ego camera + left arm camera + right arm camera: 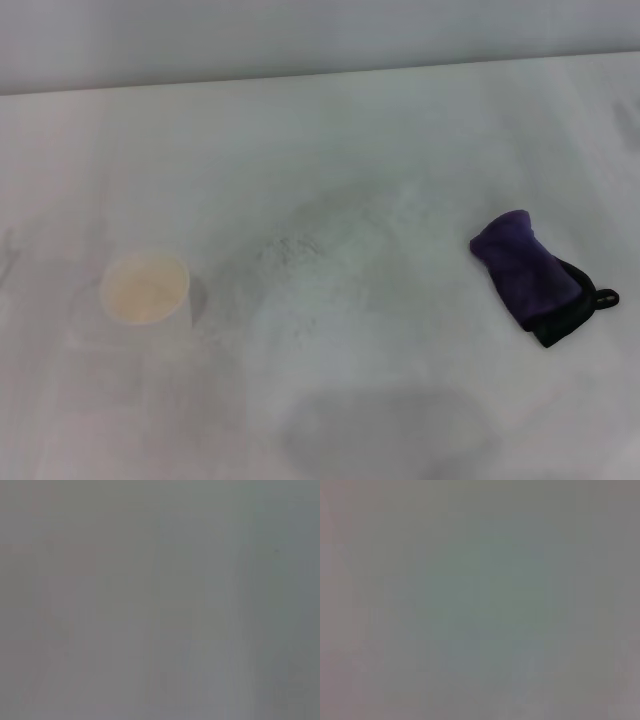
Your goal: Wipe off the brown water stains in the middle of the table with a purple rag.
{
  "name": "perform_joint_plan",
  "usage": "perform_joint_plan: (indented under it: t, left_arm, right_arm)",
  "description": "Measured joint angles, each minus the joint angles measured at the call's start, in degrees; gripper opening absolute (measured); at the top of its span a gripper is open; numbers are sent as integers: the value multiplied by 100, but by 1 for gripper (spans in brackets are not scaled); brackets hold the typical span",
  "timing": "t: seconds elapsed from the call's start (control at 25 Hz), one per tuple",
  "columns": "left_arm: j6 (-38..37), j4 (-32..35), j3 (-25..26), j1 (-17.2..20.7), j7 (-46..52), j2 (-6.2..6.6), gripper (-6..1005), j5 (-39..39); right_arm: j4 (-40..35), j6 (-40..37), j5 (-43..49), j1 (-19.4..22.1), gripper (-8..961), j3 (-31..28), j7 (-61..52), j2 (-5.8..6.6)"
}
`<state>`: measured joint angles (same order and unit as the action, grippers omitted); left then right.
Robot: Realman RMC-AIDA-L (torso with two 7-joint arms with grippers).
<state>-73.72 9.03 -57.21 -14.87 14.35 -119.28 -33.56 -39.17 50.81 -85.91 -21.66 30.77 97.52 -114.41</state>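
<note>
On the near part of the desk (400, 130) lies a dim grey shadow patch (390, 425). Beyond it and to the left stands a white cup (146, 300), upright, its inside tan. On the right side, well apart from the cup, the rag (527, 268) lies folded on the desk, deep purple, with a black edge and a small black loop (604, 297) at its near right end. Between cup and rag, about mid-desk, is a faint greyish powdery smear (288, 247); no tan blotch can be made out there. Farther back the desk runs bare to a grey wall (300, 35). Neither tool is in sight from the head, and both wrist views give only a flat grey blur, so whether either is spread or closed cannot be told.
</note>
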Motion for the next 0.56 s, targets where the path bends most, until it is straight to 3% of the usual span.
perform_joint_plan:
  t: [0.56]
  left_arm:
    - [-412, -351, -14, -42, -116, -33, 885, 720]
  right_arm:
    - [1620, 1306, -2011, 325, 332, -824, 3705, -37]
